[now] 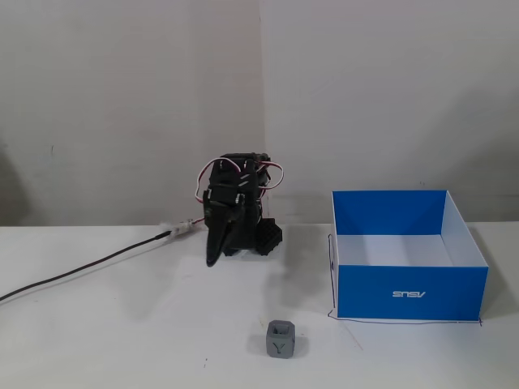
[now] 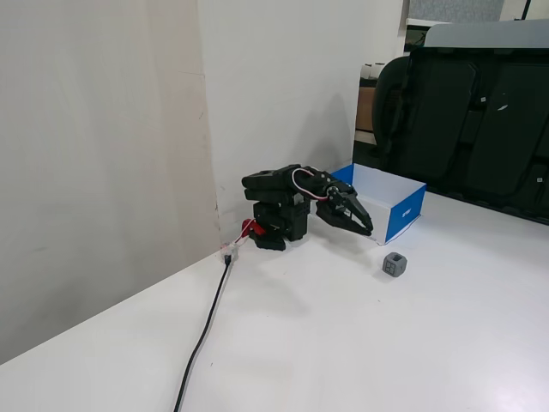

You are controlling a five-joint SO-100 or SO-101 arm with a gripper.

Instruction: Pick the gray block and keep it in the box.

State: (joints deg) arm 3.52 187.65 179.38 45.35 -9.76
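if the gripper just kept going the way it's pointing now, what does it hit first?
Most likely the bare table. The gripper points forward and down, and the gray block seems slightly beyond and aside of that line, though depth is unclear.

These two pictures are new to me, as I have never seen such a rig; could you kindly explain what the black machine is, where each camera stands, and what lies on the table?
The black machine is a small robot arm, folded low over its base. At its tip is a two-finger pincer pointing down; it looks shut and holds nothing. One fixed camera faces the arm from the front; the other stands off to one side and shows the same scene at an angle. On the white table lie a small gray block with a Y mark, untouched and apart from the arm, and an open box, blue outside, white inside, and empty. A black cable runs from the base across the table. Black chairs stand behind, in the side view only.
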